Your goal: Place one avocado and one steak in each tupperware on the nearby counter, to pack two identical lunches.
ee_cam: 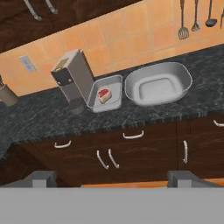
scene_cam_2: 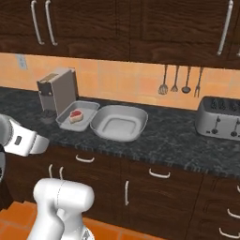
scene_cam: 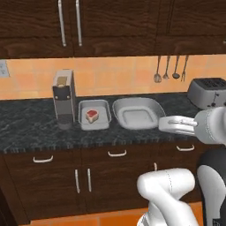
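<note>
Your gripper [ee_cam: 111, 178] rides empty, its two fingertips spread wide apart, held back from the counter [ee_cam: 39, 118] and looking down at it from in front of the cabinets. Straight ahead sit the two tupperware: the small rectangular tupperware [scene_cam: 104, 122] already holds a steak [scene_cam: 92, 115], while the large oval tupperware [scene_cam: 152, 110] beside it is bare. The coffee machine [scene_cam: 63, 95] stands just left of the small one, the toaster [scene_cam_2: 219, 116] well to the right. No avocado is in sight, so judge the next move as a fetch: turn away cleanly, keep the fingers parted, and bring items back over the bare oval tub first
</note>
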You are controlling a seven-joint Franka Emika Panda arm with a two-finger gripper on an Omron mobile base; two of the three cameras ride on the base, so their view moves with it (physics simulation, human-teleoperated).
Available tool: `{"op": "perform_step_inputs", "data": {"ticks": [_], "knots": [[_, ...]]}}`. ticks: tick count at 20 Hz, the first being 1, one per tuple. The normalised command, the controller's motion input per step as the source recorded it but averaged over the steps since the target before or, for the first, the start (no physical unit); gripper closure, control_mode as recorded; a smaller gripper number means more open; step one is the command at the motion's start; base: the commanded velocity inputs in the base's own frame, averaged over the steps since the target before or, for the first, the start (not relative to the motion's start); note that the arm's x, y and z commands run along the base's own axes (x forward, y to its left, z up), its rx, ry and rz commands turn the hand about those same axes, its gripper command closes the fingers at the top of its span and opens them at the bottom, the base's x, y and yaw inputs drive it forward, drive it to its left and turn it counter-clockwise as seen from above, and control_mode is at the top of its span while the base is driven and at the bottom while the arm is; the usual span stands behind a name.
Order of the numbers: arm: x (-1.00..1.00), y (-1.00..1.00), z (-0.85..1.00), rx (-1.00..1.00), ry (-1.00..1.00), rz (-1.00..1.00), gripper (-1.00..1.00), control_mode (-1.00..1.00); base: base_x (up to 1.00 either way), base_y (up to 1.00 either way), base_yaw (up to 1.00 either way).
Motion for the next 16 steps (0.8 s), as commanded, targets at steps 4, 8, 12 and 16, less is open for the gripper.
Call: {"op": "perform_step_inputs", "data": {"ticks": [4,8,12,16], "knots": [[0.0,0.0,0.0,0.0,0.0,0.0,-1.0,1.0,-0.53,-0.68,0.0],[0.0,0.0,0.0,0.0,0.0,0.0,-1.0,1.0,-0.38,-0.89,0.02],[0.0,0.0,0.0,0.0,0.0,0.0,-1.0,1.0,-0.27,-1.0,0.02],[0.0,0.0,0.0,0.0,0.0,0.0,-1.0,1.0,-0.28,-1.0,0.01]]}}
